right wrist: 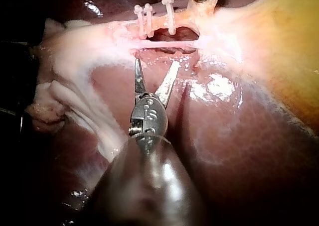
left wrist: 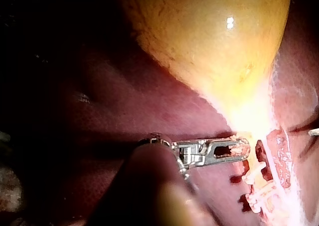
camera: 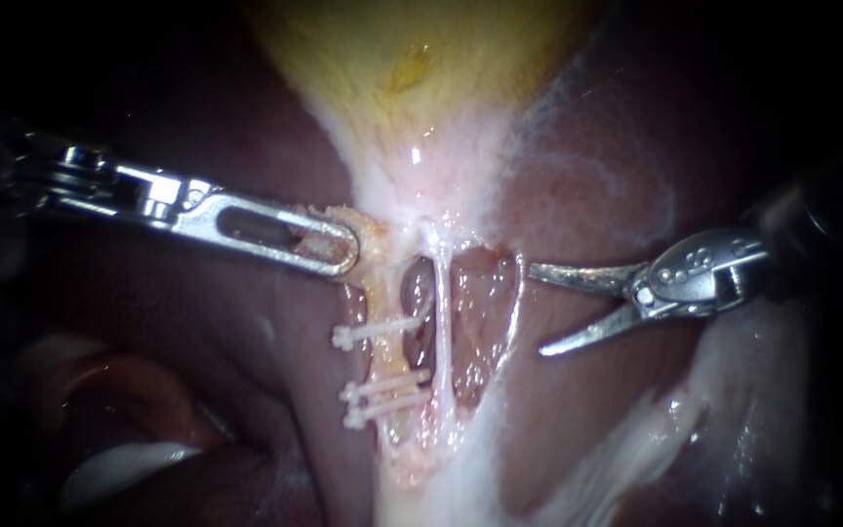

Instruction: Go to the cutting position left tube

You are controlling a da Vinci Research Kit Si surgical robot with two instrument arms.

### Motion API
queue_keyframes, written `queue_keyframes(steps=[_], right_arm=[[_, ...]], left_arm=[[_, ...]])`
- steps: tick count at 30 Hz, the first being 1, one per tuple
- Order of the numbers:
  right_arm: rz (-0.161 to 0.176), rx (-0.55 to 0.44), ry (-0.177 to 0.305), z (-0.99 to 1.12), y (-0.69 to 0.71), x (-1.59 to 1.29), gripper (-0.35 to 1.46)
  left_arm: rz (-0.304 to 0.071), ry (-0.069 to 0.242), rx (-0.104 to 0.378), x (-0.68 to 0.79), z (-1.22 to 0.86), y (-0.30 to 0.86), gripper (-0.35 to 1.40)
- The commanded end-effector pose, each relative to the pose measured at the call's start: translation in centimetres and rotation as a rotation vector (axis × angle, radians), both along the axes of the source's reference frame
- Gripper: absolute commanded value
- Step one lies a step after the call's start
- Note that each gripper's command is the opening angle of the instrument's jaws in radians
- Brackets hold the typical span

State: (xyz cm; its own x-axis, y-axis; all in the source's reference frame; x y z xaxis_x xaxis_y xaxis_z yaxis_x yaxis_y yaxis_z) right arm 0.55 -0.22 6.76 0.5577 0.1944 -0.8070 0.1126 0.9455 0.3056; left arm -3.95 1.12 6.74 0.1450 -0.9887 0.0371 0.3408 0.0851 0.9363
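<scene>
Hand of right instrument [camera: 536,310] agape near clipped tube [camera: 397,356]; left instrument [camera: 343,249] hand apparently tight on tissue [camera: 375,234].

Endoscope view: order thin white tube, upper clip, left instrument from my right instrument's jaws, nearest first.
1. Thin white tube: right of the left tube.
2. Upper clip: on that tube.
3. Left instrument: farthest left, holding tissue.

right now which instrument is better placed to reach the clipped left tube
Right: the right instrument is free, jaws open, facing the left tube; the left instrument is shut on tissue above it.
</scene>
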Motion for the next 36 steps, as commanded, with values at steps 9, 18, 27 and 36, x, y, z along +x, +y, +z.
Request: queue_keyframes(steps=[9,18,27,36], right_arm=[[0.006,0.001,0.007,0.0,0.0,0.02,1.38],[0.01,0.001,0.011,0.0,0.01,0.02,1.38],[0.014,-0.001,0.012,0.0,0.01,0.04,1.39],[-0.003,0.021,0.027,0.03,-0.1,0.24,1.41]], left_arm=[[0.003,-0.003,0.004,0.07,-0.07,0.02,-0.35],[-0.003,0.0,0.015,0.33,-0.4,0.14,-0.35],[-0.008,0.004,0.015,0.37,-0.47,0.14,-0.35],[-0.01,0.005,0.014,0.35,-0.49,0.13,-0.35]])
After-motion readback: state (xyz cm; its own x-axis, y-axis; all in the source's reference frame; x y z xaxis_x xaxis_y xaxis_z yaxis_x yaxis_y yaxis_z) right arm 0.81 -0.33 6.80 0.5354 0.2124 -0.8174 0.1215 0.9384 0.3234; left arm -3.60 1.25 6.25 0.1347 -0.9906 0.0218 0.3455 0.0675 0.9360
